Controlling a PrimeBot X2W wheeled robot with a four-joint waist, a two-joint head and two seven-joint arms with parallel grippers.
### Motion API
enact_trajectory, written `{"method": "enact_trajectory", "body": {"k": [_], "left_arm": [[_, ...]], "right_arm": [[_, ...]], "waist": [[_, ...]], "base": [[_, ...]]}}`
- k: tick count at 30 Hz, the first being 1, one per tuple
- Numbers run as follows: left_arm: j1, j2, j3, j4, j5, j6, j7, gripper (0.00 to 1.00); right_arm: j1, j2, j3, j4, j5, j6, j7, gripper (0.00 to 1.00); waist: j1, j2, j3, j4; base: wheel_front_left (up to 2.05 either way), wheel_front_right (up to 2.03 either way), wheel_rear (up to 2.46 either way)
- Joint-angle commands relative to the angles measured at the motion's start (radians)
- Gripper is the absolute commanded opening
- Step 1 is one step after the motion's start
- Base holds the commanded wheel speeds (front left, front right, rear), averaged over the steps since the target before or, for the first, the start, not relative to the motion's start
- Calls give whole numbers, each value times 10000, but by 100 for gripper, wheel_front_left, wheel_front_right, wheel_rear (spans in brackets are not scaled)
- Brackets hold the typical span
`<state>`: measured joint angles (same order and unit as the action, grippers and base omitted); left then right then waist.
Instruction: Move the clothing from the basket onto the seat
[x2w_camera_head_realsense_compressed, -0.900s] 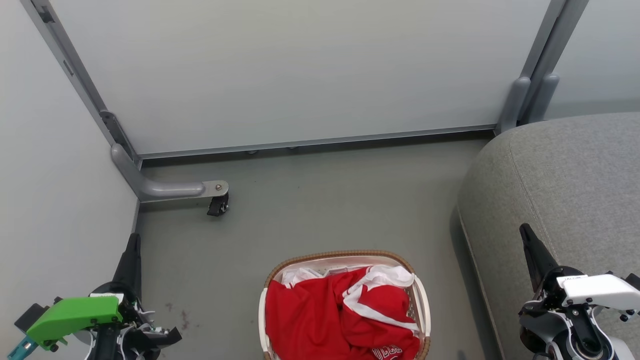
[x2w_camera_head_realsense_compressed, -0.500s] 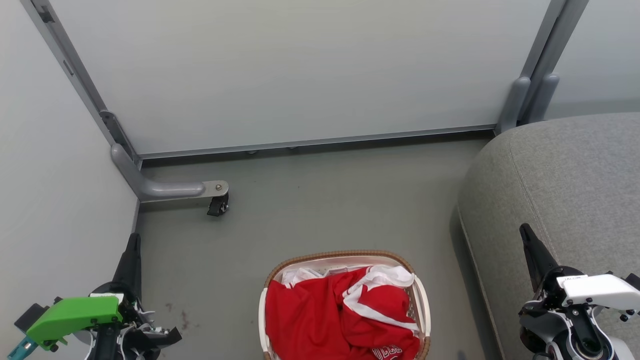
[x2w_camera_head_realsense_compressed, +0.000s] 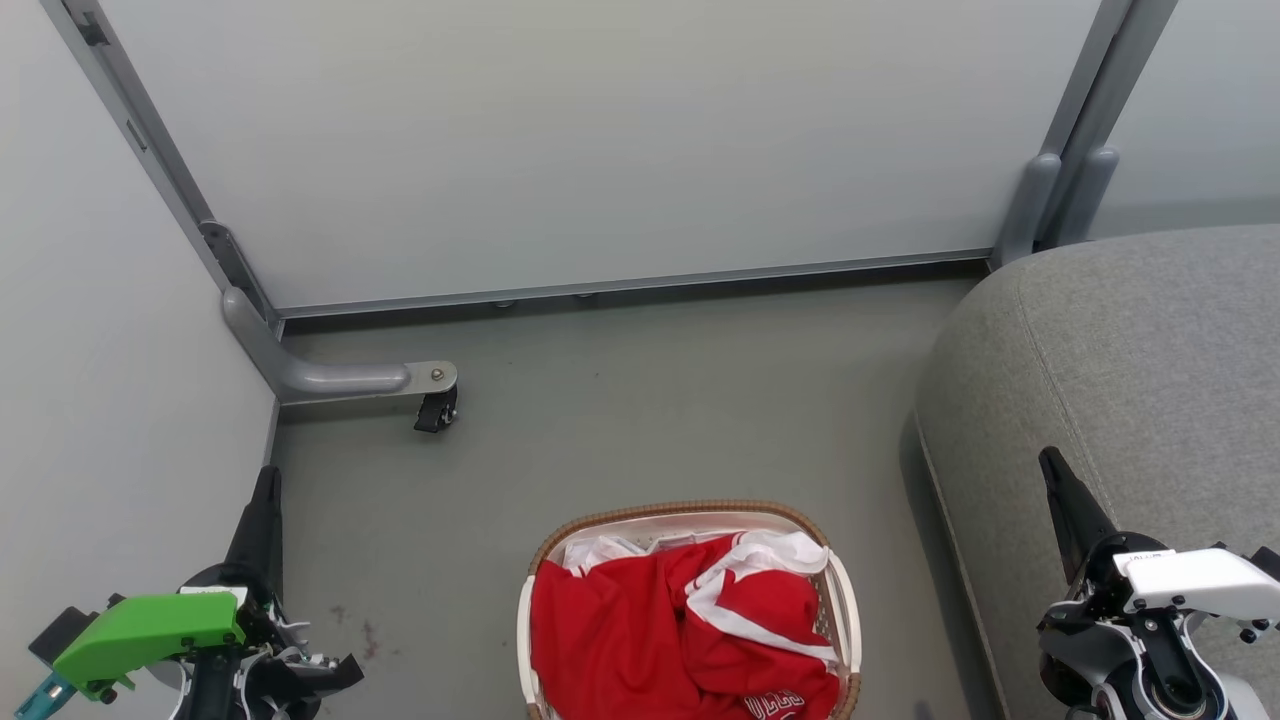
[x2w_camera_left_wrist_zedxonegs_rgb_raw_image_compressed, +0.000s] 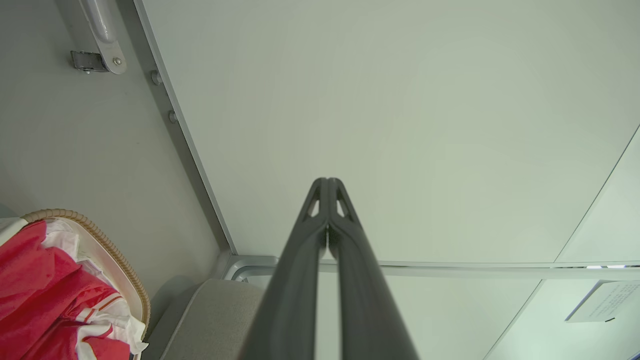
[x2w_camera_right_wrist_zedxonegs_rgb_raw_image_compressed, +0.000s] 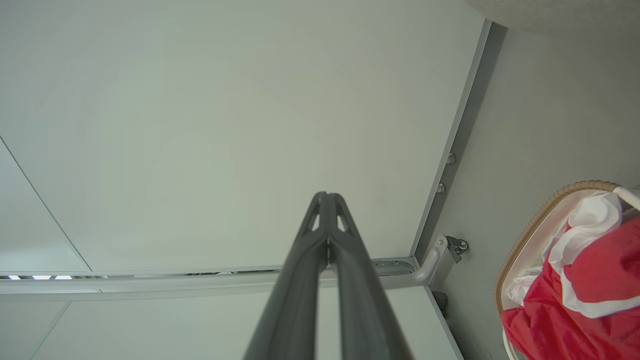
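Observation:
Red clothing (x2w_camera_head_realsense_compressed: 670, 630) with white trim lies piled in the cream basket (x2w_camera_head_realsense_compressed: 690, 515) on the floor at the bottom middle of the head view. The clothing (x2w_camera_left_wrist_zedxonegs_rgb_raw_image_compressed: 45, 295) and the basket's brown rim (x2w_camera_left_wrist_zedxonegs_rgb_raw_image_compressed: 122, 265) also show at the lower left of the left wrist view, and the clothing (x2w_camera_right_wrist_zedxonegs_rgb_raw_image_compressed: 585, 300) at the lower right of the right wrist view. The grey seat (x2w_camera_head_realsense_compressed: 1130, 370) fills the right side. My left gripper (x2w_camera_head_realsense_compressed: 266, 475) is shut and empty, left of the basket. My right gripper (x2w_camera_head_realsense_compressed: 1048, 458) is shut and empty, over the seat's left part.
Pale partition panels (x2w_camera_head_realsense_compressed: 600, 140) stand behind and to the left. A grey metal foot with a black caster (x2w_camera_head_realsense_compressed: 437, 408) juts onto the floor at the left corner. Open grey floor (x2w_camera_head_realsense_compressed: 650, 400) lies between panels, basket and seat.

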<state>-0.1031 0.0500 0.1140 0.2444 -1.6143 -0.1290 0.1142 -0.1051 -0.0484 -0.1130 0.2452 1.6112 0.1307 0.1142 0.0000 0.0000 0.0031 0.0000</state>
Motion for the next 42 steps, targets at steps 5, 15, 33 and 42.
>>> {"method": "enact_trajectory", "body": {"k": [5,15,33,42], "left_arm": [[-143,12,6,-10,66,-48,9,0],[-143,12,6,-10,66,-48,9,0],[327,-70,-648,231,416,11,-586,100],[243,-57,-940,-72,1477,6,-989,100]], "right_arm": [[-90,-56,-17,-25,24,0,16,0],[-90,-56,-17,-25,24,0,15,0],[331,100,140,354,-723,-2,-581,100],[299,80,91,-124,-2554,-1,-986,100]], "waist": [[0,0,0,0],[0,0,0,0],[0,0,14,5],[0,0,44,21]], "base": [[0,0,0],[0,0,0],[0,0,0],[0,0,0]]}}
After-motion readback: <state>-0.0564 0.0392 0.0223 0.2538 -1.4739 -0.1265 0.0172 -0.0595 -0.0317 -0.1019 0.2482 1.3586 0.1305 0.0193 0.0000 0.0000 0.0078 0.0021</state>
